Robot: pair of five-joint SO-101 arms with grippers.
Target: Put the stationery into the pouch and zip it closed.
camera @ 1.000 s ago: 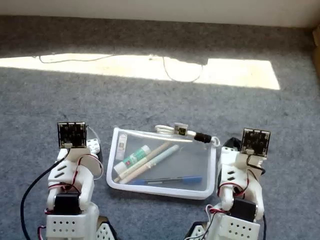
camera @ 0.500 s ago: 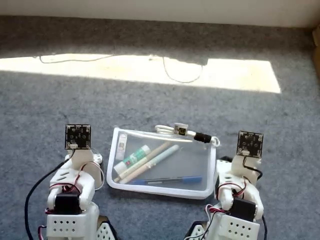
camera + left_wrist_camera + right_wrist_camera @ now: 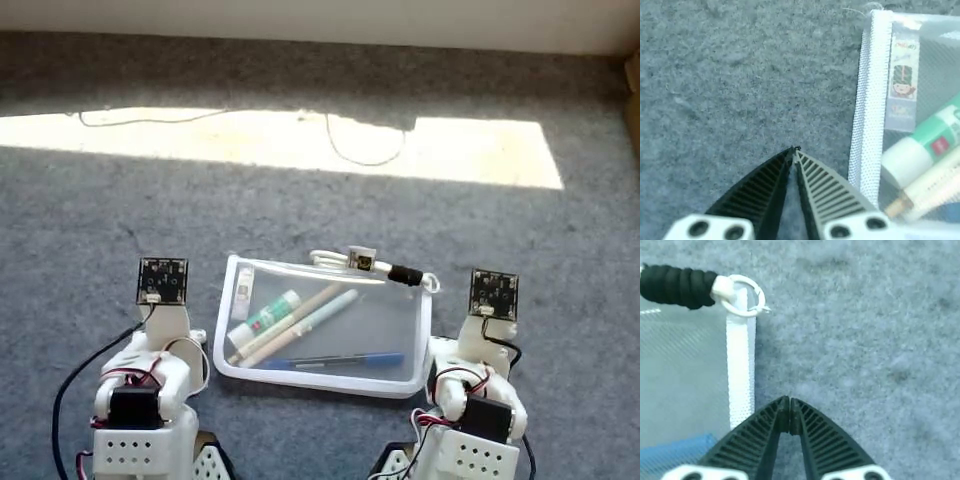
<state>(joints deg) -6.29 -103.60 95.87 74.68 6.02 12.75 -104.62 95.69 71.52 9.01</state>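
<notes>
Grey carpet under us, thin cable across sunlit strip beyond. Clear white-edged zip pouch lies between our arms, green-white glue stick and blue pen inside. Left fingers and right fingers pressed together, empty, just beside pouch ends.

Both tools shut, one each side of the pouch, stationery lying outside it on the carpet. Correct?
No: the stationery lies inside the pouch, per the high view, glue stick and blue pen showing through its clear side. The rest holds: left tool and right tool shut, one each side of it.
</notes>
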